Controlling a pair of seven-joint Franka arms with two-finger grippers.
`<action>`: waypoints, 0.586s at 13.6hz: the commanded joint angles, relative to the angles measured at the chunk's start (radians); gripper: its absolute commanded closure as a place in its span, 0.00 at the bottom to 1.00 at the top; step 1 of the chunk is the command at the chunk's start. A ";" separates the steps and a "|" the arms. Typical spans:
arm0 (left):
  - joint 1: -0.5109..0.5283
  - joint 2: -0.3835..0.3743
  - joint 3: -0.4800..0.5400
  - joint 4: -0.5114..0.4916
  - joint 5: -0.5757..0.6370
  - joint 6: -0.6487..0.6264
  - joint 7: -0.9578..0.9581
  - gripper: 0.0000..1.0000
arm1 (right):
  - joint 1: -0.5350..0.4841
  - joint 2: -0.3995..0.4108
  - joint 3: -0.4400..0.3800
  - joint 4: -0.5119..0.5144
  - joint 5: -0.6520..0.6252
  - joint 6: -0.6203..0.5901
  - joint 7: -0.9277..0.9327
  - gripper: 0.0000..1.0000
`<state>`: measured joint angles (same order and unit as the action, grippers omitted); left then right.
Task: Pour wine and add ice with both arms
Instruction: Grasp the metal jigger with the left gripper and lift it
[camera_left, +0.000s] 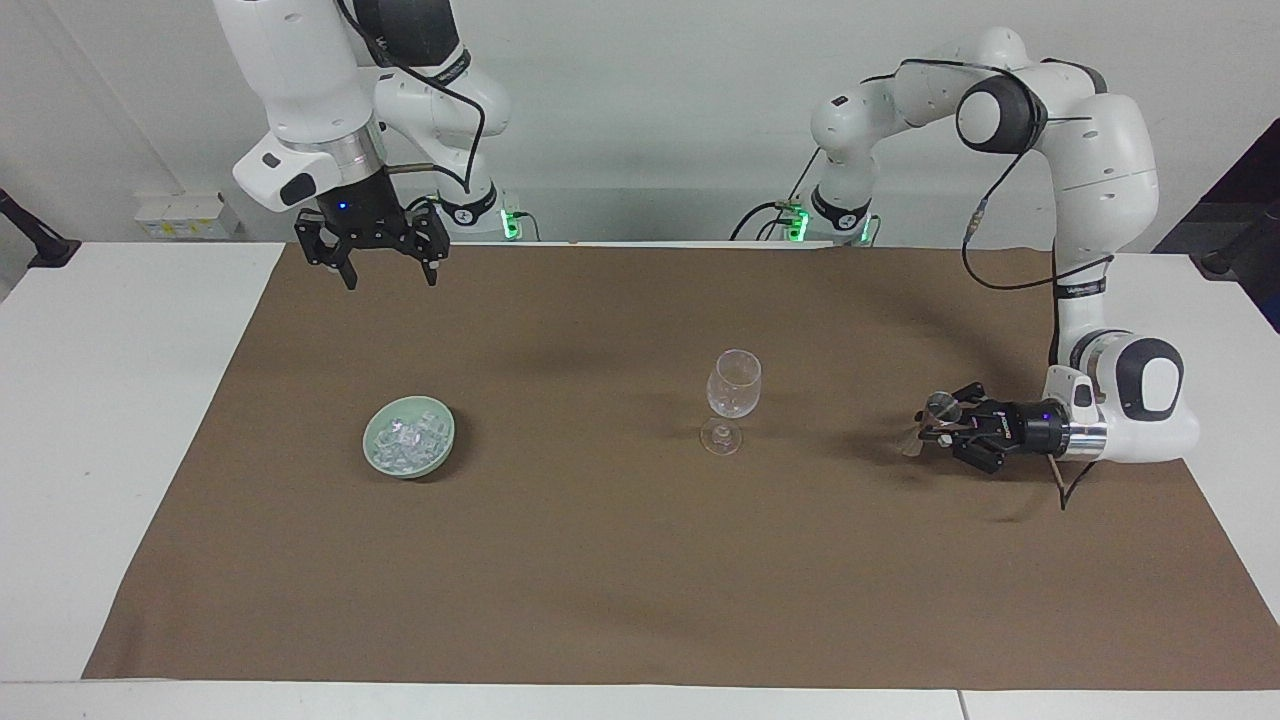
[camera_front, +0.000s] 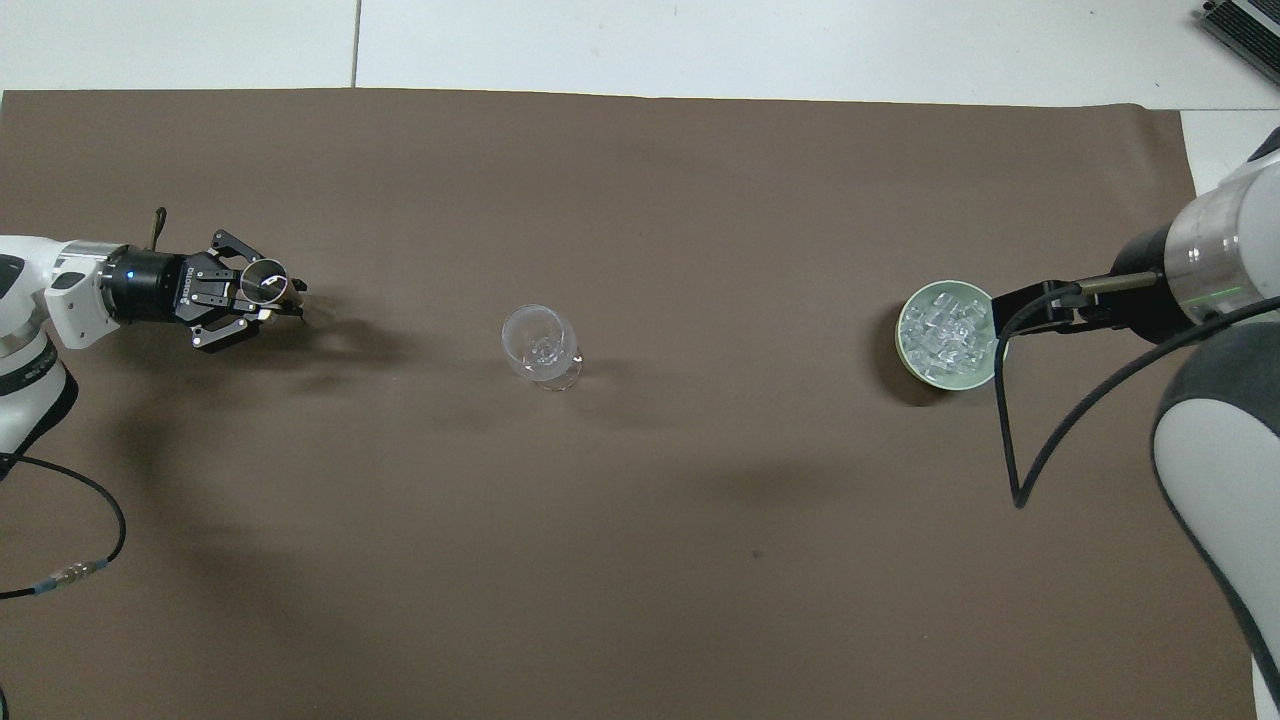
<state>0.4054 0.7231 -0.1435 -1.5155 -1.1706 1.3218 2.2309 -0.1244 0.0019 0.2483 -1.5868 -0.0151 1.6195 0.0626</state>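
A brown cloth (camera_left: 620, 560) covers most of the white surface (camera_left: 120, 400). Toward the right arm's end of it sits a pale green bowl (camera_left: 372, 447) holding the ice (camera_left: 408, 437), a heap of small clear cubes. Near the middle of the cloth stands a clear stemmed glass (camera_left: 733, 390), upright and with nothing dark in it. The right arm (camera_left: 300, 90) hangs high roughly over the bowl, its end effector (camera_left: 384, 278) pointing straight down with the fingers spread wide and nothing between them; it waits there, well above the bowl. The left arm (camera_left: 1100, 200) bends down at its own end of the surface, wrist lying level, and its end effector (camera_left: 938, 425) is pressed together on a small shiny metal cup (camera_front: 263, 284), held upright just above the cloth with its round mouth showing from above. The cup is well apart from the glass.
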 joint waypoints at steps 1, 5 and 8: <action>-0.052 -0.126 0.019 -0.078 -0.027 0.019 -0.036 0.96 | -0.021 -0.007 0.008 -0.005 0.021 0.014 -0.027 0.00; -0.121 -0.206 0.022 -0.086 -0.027 0.079 -0.085 0.96 | -0.021 -0.007 0.008 -0.005 0.021 0.014 -0.027 0.00; -0.181 -0.243 0.024 -0.097 -0.027 0.109 -0.085 0.96 | -0.021 -0.007 0.008 -0.005 0.021 0.014 -0.027 0.00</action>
<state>0.2675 0.5351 -0.1404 -1.5560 -1.1728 1.3899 2.1491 -0.1244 0.0019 0.2483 -1.5868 -0.0151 1.6195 0.0626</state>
